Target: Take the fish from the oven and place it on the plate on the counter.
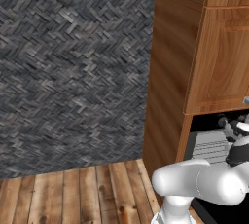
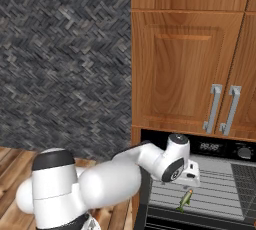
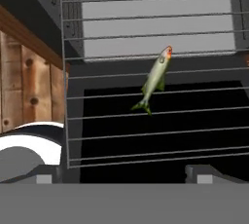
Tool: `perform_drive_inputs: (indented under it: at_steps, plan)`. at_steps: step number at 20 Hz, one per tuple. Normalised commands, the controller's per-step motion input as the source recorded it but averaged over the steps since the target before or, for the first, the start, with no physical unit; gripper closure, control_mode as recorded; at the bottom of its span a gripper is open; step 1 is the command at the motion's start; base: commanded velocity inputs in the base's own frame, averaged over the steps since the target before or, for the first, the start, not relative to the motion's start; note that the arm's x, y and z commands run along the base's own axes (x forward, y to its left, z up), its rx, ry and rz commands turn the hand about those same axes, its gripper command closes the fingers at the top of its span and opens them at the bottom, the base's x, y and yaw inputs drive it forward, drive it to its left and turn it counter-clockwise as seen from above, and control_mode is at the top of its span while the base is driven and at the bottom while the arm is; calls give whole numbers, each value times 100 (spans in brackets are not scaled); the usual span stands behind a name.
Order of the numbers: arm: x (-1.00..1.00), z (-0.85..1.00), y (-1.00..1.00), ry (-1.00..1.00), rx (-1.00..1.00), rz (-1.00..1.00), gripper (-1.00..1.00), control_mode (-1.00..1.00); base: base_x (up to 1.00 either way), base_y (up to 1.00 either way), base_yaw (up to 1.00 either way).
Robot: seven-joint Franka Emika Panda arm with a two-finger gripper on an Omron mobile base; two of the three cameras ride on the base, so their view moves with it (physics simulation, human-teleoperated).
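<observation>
Right base view: arm reaching into the open oven (image 2: 220, 184).
The gripper (image 2: 190, 181) hangs just above the fish (image 2: 185, 199), which lies on the silver wire rack (image 2: 225, 194); nothing is grasped. Left base view: the arm (image 1: 204, 181) enters the oven (image 1: 211, 142) beneath the wooden cabinet (image 1: 194, 47). Hand view: fingertips (image 3: 202, 173) spread wide, released; the fish (image 3: 155, 78) rests slantwise on the rack (image 3: 146, 116) ahead of them.

One fish (image 3: 156, 78), one oven (image 2: 220, 184), three cabinet handles (image 2: 214, 109).
</observation>
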Motion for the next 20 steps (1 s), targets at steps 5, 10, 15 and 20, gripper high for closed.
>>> perform_drive_inputs:
  at_steps: [5, 10, 15, 20]
  plan:
    - [20, -41, 0, 0, 0, 10, -100, -100, 0, 0, 0]
    - [17, -19, -15, 0, 0, 2, -100, -100, 0, 0, 0]
    - [0, -17, -32, -1, 0, 0, -100, -100, 0, 0, 0]
    - [0, -16, -17, -2, 0, 0, -100, -100, 0, 0, 0]
